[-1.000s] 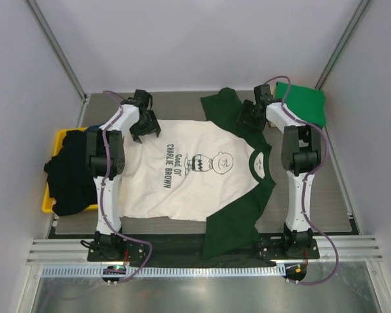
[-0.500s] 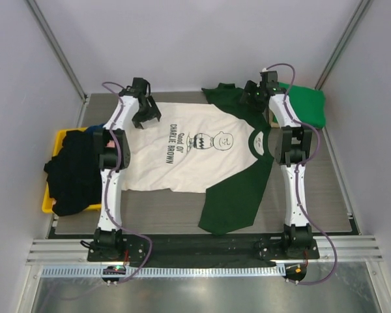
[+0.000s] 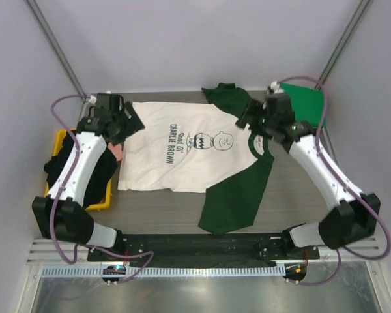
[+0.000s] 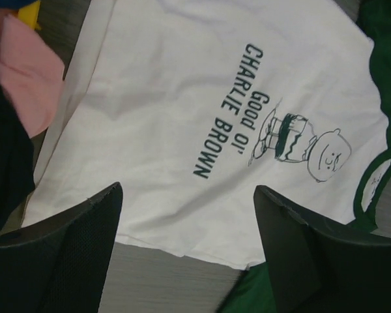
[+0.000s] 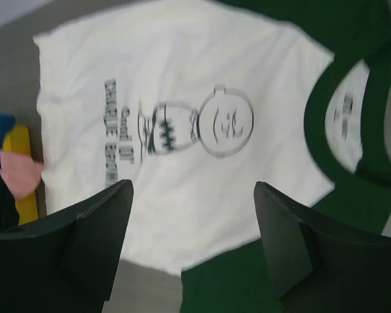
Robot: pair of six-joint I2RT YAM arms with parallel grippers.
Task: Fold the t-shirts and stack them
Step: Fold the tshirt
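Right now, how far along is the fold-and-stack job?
Done: cream tee spread flat, print up, no fold yet. In hand: nothing; left gripper and right gripper hang open over it. Left: all its folds, the dark pile in the yellow tray, then stacking; a green tee lies far right.

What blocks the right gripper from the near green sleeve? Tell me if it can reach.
Probably yes. The right gripper hangs open above the far shoulder of the cream t-shirt; the near green sleeve lies flat, uncovered, with nothing between them.

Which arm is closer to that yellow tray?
The left. The left fingers hover beside the yellow tray; the right fingers are over the cream shirt, near its collar.
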